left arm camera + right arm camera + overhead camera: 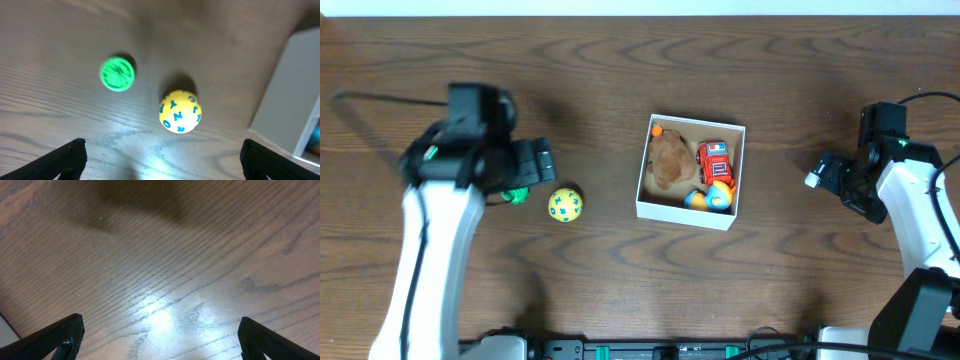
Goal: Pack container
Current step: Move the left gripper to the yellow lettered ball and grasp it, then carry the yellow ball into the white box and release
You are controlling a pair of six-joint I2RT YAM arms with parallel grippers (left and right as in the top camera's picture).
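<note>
The job is partly done. The box [685, 213] sits in the middle of the surface [620, 290]. Three toys lie inside it: a brown soft toy [668, 162], a red truck [715, 160] and a blue and yellow toy [710, 197]. There is also a tiny orange bit at the box's 11 o'clock corner, too small to tell what it is.

Two toys are not packed yet. The ball [565, 204] lies at 9 o'clock from the box, well apart from it. A green toy [117, 74] lies just beside the ball, at about 10 o'clock from it in the left wrist view.

The left tool [162, 145] hangs over these two toys. Its fingers are spread wide and hold nothing. I think the ball goes in next, then the green toy.

The right tool [159, 322] is at 3 o'clock from the box, far off. It is spread wide too, with only bare wood under it.

From above, the left arm hides most of the green toy, so I cannot tell its shape. The ball is blurry in the wrist view, but it has blue letters on it. Each wrist view cuts off most of its own fingers.
</note>
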